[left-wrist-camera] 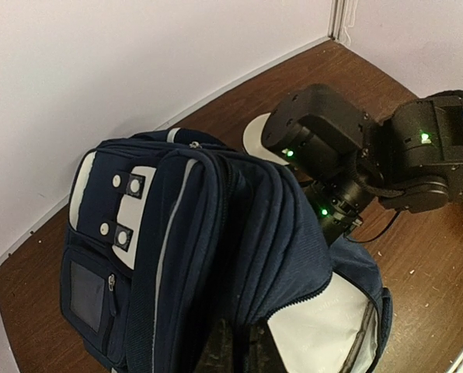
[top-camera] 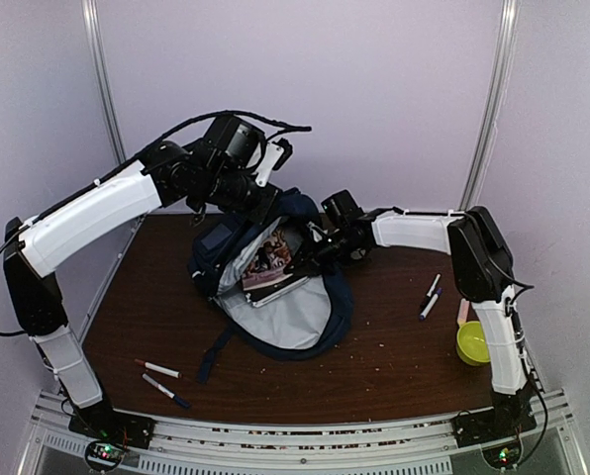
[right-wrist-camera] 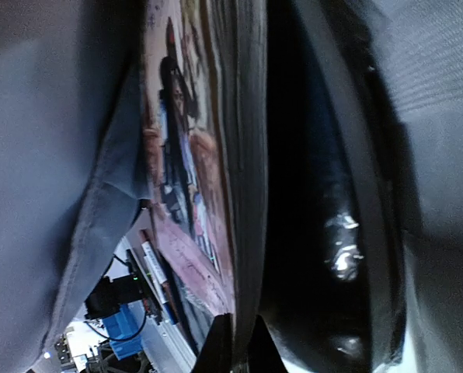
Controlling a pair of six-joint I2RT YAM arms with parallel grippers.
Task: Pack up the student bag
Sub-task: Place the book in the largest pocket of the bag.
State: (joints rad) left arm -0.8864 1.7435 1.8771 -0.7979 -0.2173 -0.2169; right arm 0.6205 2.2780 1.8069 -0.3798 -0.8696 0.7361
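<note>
The student bag (top-camera: 208,259), navy blue with a pale grey lining, lies open in the middle of the table. A book (top-camera: 271,257) with a picture cover sticks out of its mouth. My left gripper (top-camera: 263,206) is shut on the fabric at the top of the bag and holds it up. In the left wrist view the bag (left-wrist-camera: 185,233) fills much of the lower half of the frame and hides my left gripper's fingers. My right gripper (top-camera: 313,259) reaches in from the right. Its two fingertips (right-wrist-camera: 216,351) are pinched on the edge of the book (right-wrist-camera: 189,171), deep inside the bag's dark interior.
Two markers (top-camera: 161,370) (top-camera: 166,390) lie near the front left. Two more markers (top-camera: 431,297) lie at the right, beside a yellow-green cup (top-camera: 472,342) and a pink object (top-camera: 462,312). A white disc (left-wrist-camera: 255,136) sits behind the bag by the back wall.
</note>
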